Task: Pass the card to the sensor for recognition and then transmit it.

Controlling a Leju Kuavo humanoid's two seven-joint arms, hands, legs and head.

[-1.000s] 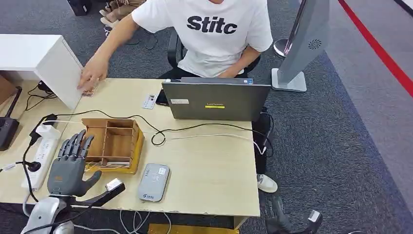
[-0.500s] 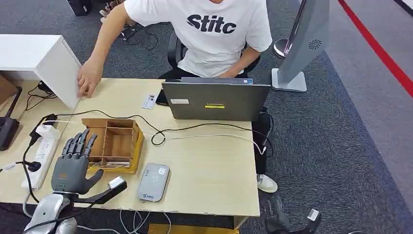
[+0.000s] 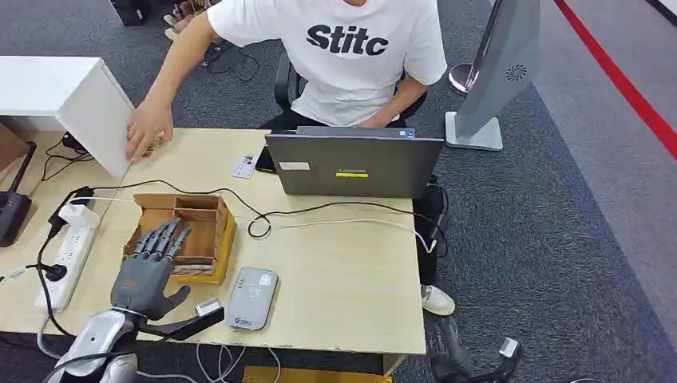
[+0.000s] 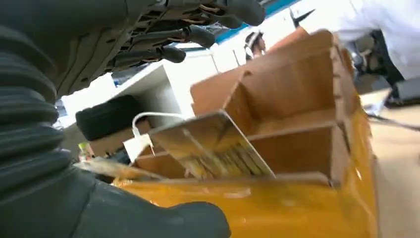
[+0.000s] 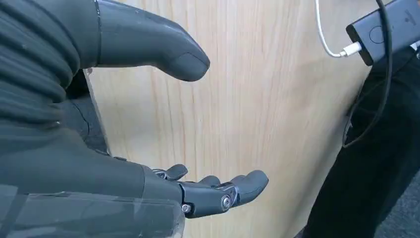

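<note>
A wooden box (image 3: 194, 231) with compartments stands on a yellow base near the table's front left. In the left wrist view a shiny card (image 4: 208, 146) leans upright in the front compartment of the box (image 4: 297, 94). My left hand (image 3: 148, 270) hovers over the box's near-left corner with fingers spread and nothing in it; in its own wrist view the left hand (image 4: 114, 34) has its fingers (image 4: 198, 35) stretched above the card. A grey flat sensor (image 3: 252, 298) lies just right of the box. My right hand (image 3: 451, 357) hangs beside the table, and the right hand (image 5: 99, 168) is loosely spread, holding nothing.
A person in a white shirt sits across the table, one hand (image 3: 146, 130) at the white cabinet (image 3: 76, 100). A laptop (image 3: 353, 165) stands at the far side, with a black cable (image 3: 255, 219) looping across the table. A power strip (image 3: 68, 254) lies at the left. A small card (image 3: 244, 165) lies near the laptop.
My left hand has moved right and forward, from beside the box to over its near-left corner. The person's hand has shifted slightly by the cabinet.
</note>
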